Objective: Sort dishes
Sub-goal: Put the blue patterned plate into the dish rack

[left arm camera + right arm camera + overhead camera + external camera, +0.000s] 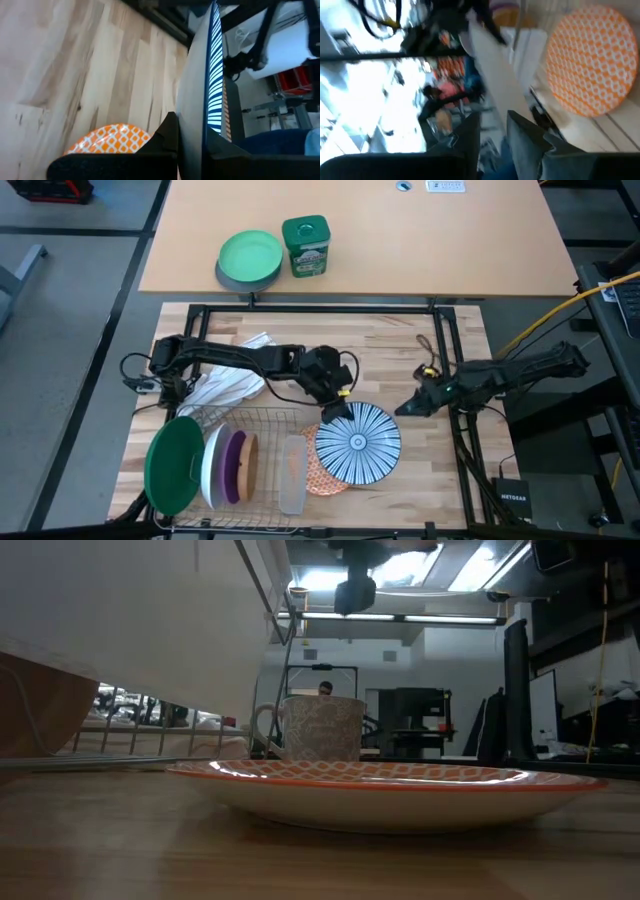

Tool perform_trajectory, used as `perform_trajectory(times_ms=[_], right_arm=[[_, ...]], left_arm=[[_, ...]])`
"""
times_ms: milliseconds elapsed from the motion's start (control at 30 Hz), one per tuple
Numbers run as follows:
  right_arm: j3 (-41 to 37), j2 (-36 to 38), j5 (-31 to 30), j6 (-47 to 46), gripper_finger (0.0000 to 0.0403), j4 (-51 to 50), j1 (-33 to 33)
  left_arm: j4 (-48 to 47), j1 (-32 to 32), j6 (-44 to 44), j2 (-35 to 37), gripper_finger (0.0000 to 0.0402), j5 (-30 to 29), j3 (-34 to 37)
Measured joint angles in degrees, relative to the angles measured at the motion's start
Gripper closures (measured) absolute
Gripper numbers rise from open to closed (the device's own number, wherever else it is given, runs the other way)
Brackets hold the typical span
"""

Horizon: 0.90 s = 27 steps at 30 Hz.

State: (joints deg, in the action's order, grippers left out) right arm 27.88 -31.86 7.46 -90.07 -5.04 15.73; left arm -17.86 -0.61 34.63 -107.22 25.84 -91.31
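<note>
about halfway back over the table, a little right of its middle, we see the left gripper pinching the rim of the blue-and-white striped plate; in the left wrist view its fingers are pressed tight on the plate's edge, and the plate shows edge-on there, tilted up off the wood. under that plate, and partly covered by it from above, the orange patterned plate lies flat on the table; the low view shows it resting on the boards with a small grey mug standing behind it.

toward the front left corner a wire dish rack holds the other dishes on edge: the large dark green plate at the outer end, then a white plate, a purple plate and a brown plate side by side. a white cloth lies behind the rack, under the left arm.

by the right edge we find the right gripper hovering apart from the striped plate, its fingers partly spread and empty.

on the far table stand a light green plate on a grey bowl and, just beside it, a green tin.
</note>
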Motion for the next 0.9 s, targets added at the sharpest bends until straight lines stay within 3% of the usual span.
perform_trajectory(times_ms=[167, 333, 667, 900], right_arm=[[0.0, 4.8, -9.4, -4.6, 0.0303, -0.9, 0.0], [0.0, 9.6, -19.1, -9.7, 0.0303, -0.8, 0.0], [0.0, 15.0, -36.2, -18.5, 0.0303, 3.2, 0.0], [0.0, 14.3, -44.4, -19.2, 0.0303, 8.8, 0.0]], left_arm=[[0.2, 1.3, -2.3, 2.4, 0.0400, -1.2, 0.0], [0.4, 3.1, -7.2, 6.5, 0.0400, -7.8, 0.0], [0.0, 6.3, -23.9, 16.9, 0.0400, -28.1, 0.0], [0.8, 7.1, -46.4, 23.1, 0.0400, -45.2, 0.0]])
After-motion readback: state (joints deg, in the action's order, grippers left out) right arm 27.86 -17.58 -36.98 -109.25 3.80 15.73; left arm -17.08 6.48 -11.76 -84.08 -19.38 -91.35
